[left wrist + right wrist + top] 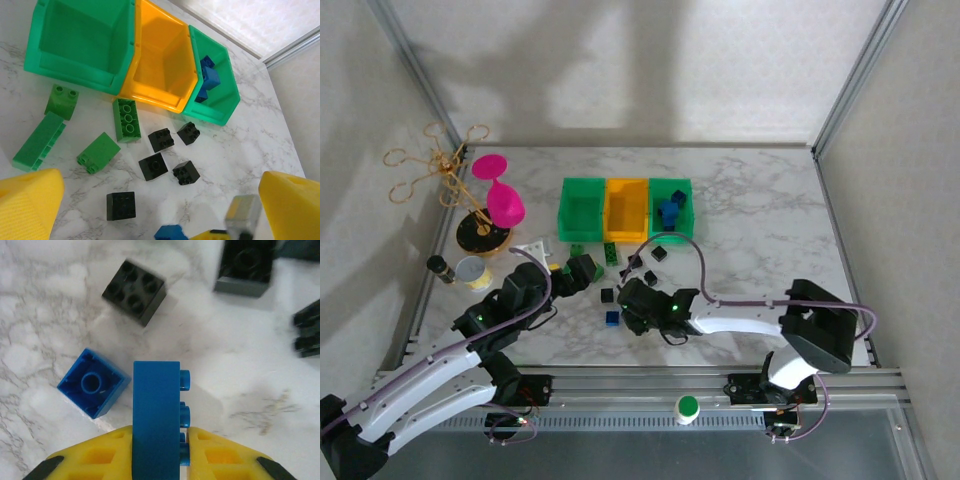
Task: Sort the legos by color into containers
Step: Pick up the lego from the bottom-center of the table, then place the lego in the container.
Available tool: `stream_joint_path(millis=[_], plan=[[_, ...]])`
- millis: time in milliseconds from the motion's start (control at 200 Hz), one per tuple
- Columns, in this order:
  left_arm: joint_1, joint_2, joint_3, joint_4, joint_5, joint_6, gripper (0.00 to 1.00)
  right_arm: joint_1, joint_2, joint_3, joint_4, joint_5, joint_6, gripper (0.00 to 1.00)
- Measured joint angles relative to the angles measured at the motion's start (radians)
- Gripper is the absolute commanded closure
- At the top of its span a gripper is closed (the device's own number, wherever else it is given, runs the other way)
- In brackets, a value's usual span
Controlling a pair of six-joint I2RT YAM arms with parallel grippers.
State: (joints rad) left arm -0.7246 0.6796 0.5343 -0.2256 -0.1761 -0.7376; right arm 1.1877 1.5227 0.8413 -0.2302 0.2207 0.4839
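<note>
The right tool (156, 442) is clamped on a blue brick (156, 405). Its yellow fingers (95, 457) press the brick's two broad faces, and the studs point off to one side. In the top view this tool sits on the near side of the orange-yellow bin (626, 208), well apart from it.

Just beside the held brick, a second blue brick (93, 382) lies hollow side up on the marble worktop (240, 390). Toward the orange-yellow bin from it are a studs-up black brick (134, 284) and another black brick (246, 265).

The left tool (160, 205) stands with its jaws wide apart and nothing between them. It is on the near side of the orange-yellow bin and a little to its left, facing it.

Between the left tool and that bin lie five black bricks (153, 166) in a loose cluster. Four green bricks (126, 119) spread out leftward from them. The nearest of these lies just in front of the orange-yellow bin's front lip.

The orange-yellow bin holds no bricks. The left green bin (80, 40) touches its left wall and also holds none. The right green bin (222, 107) touches its right wall and holds a few blue bricks (210, 77).

Well left of the orange-yellow bin, a pink cup hangs on a gold wire stand (440, 165).
</note>
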Motion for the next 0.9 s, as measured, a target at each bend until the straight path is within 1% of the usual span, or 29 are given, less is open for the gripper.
stream_joint_path(millis=[205,441,631,896], plan=[[0.000,0.071,0.000,0.045,0.004,0.001,0.01,-0.152,-0.128,0.016,-0.066,0.016,0.011,0.72],[0.000,0.152,0.031,0.114,0.008,0.013,0.00,-0.343,-0.130,0.119,-0.148,0.023,0.006,0.71],[0.002,0.221,0.069,0.179,0.016,0.029,0.00,-0.451,-0.023,0.267,-0.164,0.023,-0.016,0.71],[0.005,0.325,0.116,0.237,0.023,0.042,0.01,-0.533,0.171,0.418,-0.156,0.051,-0.053,0.70]])
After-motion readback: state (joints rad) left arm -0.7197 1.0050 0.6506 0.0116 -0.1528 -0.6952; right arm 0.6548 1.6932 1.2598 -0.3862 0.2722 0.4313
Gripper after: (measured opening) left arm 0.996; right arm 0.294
